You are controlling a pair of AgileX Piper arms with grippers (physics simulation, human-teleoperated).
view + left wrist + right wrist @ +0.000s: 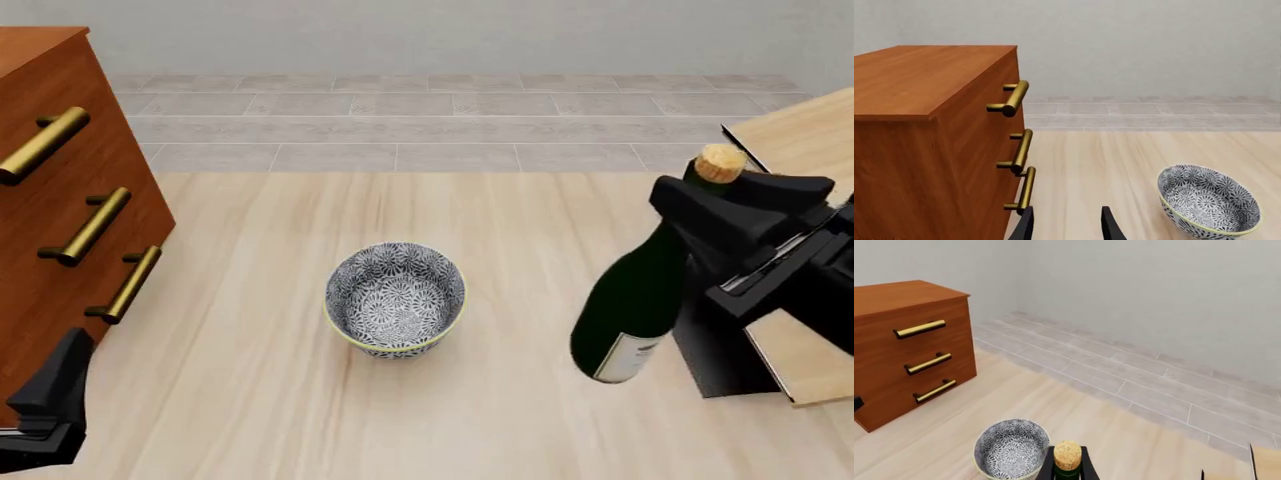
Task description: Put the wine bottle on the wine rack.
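The dark green wine bottle [627, 310] leans with its tan cork [722, 162] up and to the right, and its pale label faces down near the base. My right gripper [703, 208] is shut on its neck just below the cork; the right wrist view shows the cork [1067, 455] between the fingers. Directly right of the bottle stands the wine rack [805, 362], pale slanted boards with a black base panel. At the near left my left gripper [1067, 227] is open with nothing in it, close to the cabinet's lowest handle; in the front view it [56, 385] is low at the left edge.
A reddish-brown drawer cabinet [54, 200] with three brass handles fills the left side. A patterned blue-white bowl [396, 298] sits mid-table, left of the bottle. The wooden tabletop ends at a grey tiled floor strip and a pale wall behind.
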